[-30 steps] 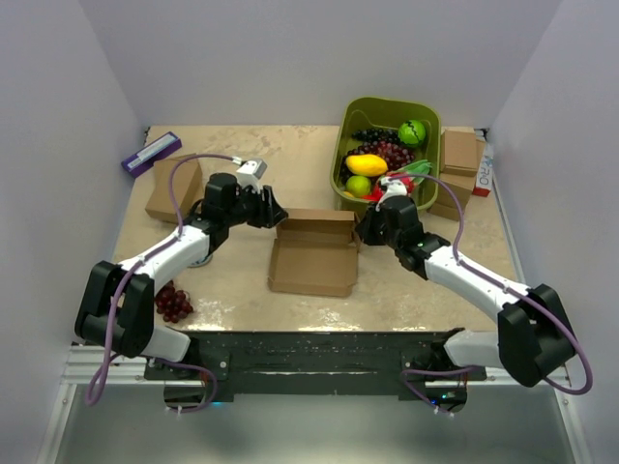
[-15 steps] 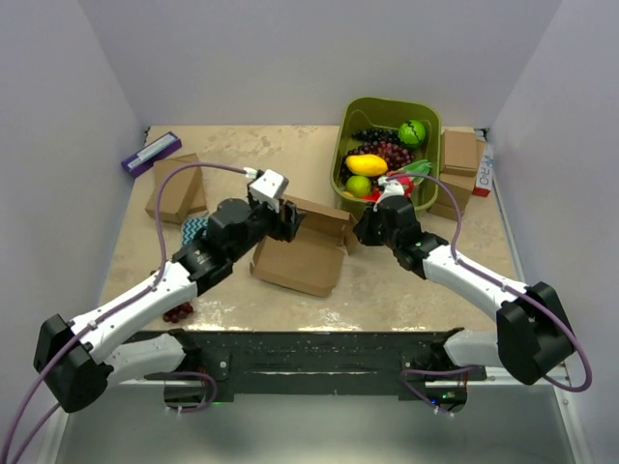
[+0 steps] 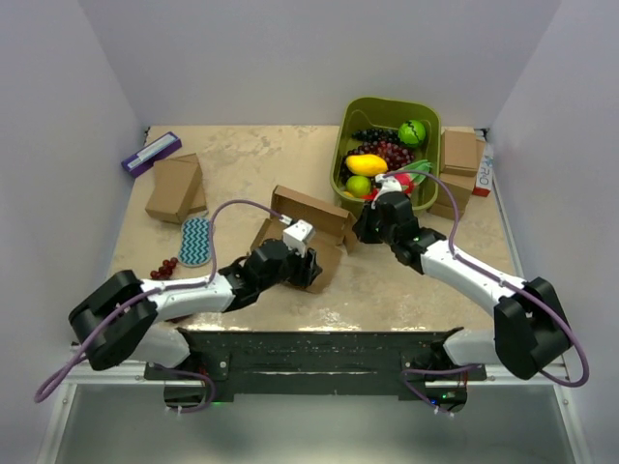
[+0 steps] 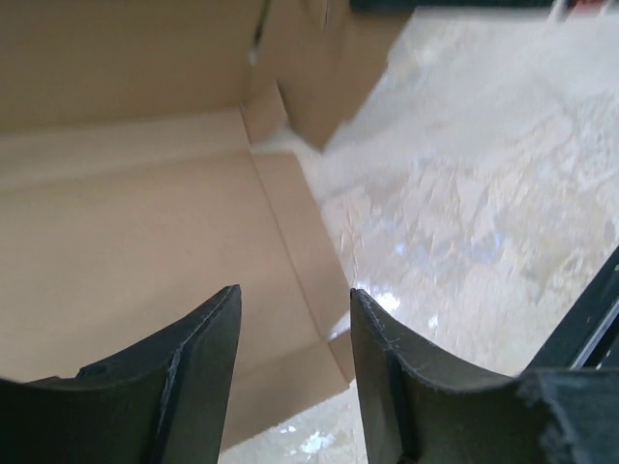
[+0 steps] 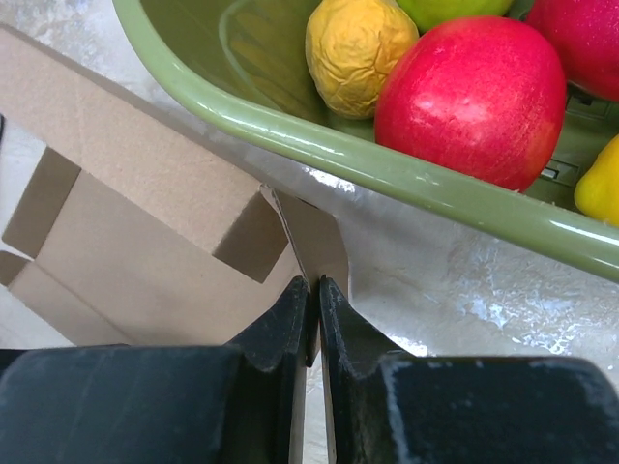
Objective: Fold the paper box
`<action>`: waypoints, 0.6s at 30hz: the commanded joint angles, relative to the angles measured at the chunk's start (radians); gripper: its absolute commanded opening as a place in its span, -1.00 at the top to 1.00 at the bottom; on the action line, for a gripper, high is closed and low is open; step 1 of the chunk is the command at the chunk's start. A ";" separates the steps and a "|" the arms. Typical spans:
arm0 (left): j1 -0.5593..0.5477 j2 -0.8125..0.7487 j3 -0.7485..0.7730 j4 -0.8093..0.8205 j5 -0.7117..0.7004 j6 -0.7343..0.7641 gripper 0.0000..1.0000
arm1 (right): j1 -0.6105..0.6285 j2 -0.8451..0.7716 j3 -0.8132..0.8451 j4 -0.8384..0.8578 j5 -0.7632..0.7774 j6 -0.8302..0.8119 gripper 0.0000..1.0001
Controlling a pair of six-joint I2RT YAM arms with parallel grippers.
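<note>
Top external view: the paper box (image 3: 314, 215) lies open on the table (image 3: 261, 155) at the centre of the frame, just left of the green bin (image 3: 342, 150). Its far wall is raised, and its near end is hidden under the left gripper (image 3: 308, 269). The right gripper (image 3: 362, 228) sits at the box's right corner, beside the bin.

Right wrist view: the fingers (image 5: 290, 319) are closed to a sliver on a side flap of the box (a thin card edge shows between the tips, lower centre of the frame). Judgement: this pinch acts as an anchor, holding the right end so the box does not slide while the other arm works the panels. The bin rim runs across the frame above the flap, with bare table between the two.

Left wrist view: the fingers (image 4: 198, 358) are about half open with nothing between them. They are poised over the box's inner floor, near a crease by a side flap (contact with the card cannot be confirmed). Judgement: they are placed to press the floor down or to take a side wall for the next fold.
</note>
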 commanded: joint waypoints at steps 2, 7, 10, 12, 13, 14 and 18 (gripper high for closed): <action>-0.007 0.106 -0.081 0.282 0.063 -0.087 -0.03 | 0.004 0.012 0.054 -0.006 0.010 -0.013 0.79; -0.011 0.253 -0.126 0.411 0.121 -0.100 -0.01 | 0.003 0.035 0.075 -0.011 -0.003 -0.008 0.80; -0.013 0.308 -0.135 0.433 0.121 -0.098 -0.01 | 0.003 0.040 0.086 -0.014 -0.006 -0.003 0.80; -0.013 0.333 -0.139 0.444 0.126 -0.098 -0.01 | 0.003 0.041 0.098 -0.015 -0.010 -0.002 0.80; -0.014 0.356 -0.146 0.462 0.129 -0.098 0.00 | 0.003 0.043 0.103 -0.017 -0.012 0.000 0.80; -0.015 0.368 -0.149 0.473 0.134 -0.101 0.00 | 0.003 0.044 0.106 -0.018 -0.018 0.003 0.80; -0.016 0.416 -0.149 0.507 0.152 -0.110 0.01 | 0.003 0.052 0.127 -0.029 -0.036 0.010 0.80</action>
